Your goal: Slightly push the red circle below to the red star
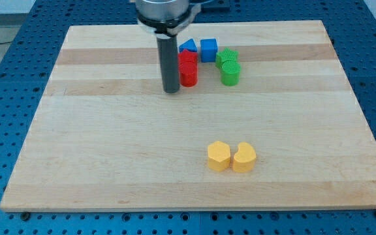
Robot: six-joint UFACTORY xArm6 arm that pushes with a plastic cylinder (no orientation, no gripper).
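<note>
Resting on the tabletop (109,163), my tip (171,91) is seen just left of the red circle (188,76); no fingers are fitted.

Arm: one, entering from the counter's far edge, slightly toward the far-left corner from mid-edge. Wrist: grey cylindrical housing with a dark collar, cut off by the view's top. Tool: straight dark rod (170,65), upright, hanging vertically from the collar. My tip (171,91): down at the counter surface, in the far half, well clear of the near edge.
</note>
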